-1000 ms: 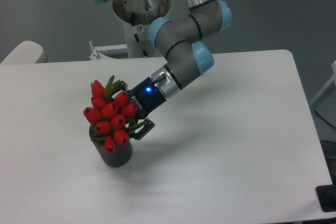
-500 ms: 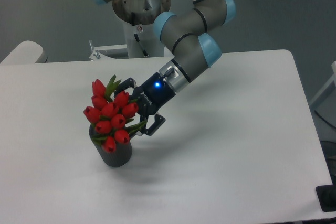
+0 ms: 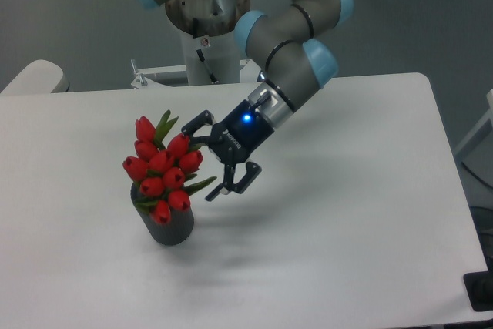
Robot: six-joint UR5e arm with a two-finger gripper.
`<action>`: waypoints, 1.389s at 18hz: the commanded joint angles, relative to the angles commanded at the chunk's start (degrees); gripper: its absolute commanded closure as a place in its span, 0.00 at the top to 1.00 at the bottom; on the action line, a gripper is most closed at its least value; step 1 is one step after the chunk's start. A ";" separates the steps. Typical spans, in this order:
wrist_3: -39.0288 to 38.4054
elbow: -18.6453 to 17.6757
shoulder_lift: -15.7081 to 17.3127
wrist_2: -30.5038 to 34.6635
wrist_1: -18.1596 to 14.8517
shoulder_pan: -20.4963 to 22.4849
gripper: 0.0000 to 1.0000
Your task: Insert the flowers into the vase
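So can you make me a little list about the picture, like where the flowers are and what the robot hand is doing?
flowers: red tulips with green leaves, standing in the vase
vase: dark grey, upright on the table
gripper: open, holding nothing
gripper place: right of the flowers, not touching them
flowers in vase: yes
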 joint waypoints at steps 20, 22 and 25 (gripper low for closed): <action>0.09 18.71 -2.10 26.18 -0.88 10.29 1.00; 1.14 20.21 -2.20 28.38 -1.93 10.38 1.00; 4.65 22.93 -2.28 32.68 -6.31 10.29 1.00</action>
